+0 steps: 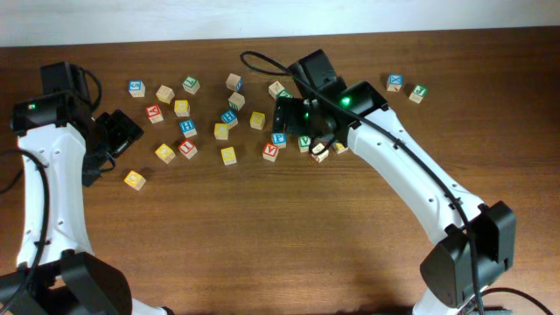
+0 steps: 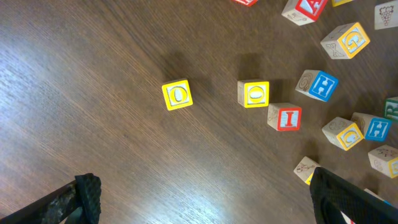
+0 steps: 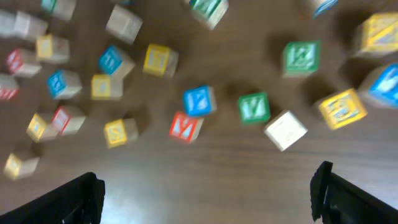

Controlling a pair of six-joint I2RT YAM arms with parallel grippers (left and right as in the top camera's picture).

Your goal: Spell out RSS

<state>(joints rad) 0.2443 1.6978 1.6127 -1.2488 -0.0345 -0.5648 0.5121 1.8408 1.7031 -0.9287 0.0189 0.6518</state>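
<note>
The letter blocks (image 1: 229, 115) lay loose and unsorted on the wooden table (image 1: 262, 236), most of them between the two grippers; an S could be read on a yellow block, but no R for certain. The right gripper (image 1: 296, 121) (image 3: 208, 177) hung over the near edge of the scatter with its fingers (image 3: 81, 196) spread wide and nothing held. Just ahead of its fingertips sat a blue block (image 3: 199, 101), a red block (image 3: 185, 126) and a green block (image 3: 254, 107), all blurred, with a pale block (image 3: 285, 130) just beside the green one. The left gripper (image 1: 118, 131) (image 2: 205, 186) was also wide open and empty. Ahead of its gap two yellow blocks (image 2: 177, 95) stood apart, and a red-lettered block (image 2: 285, 117) touched the corner of the farther one, the rest crowding beyond that
</note>
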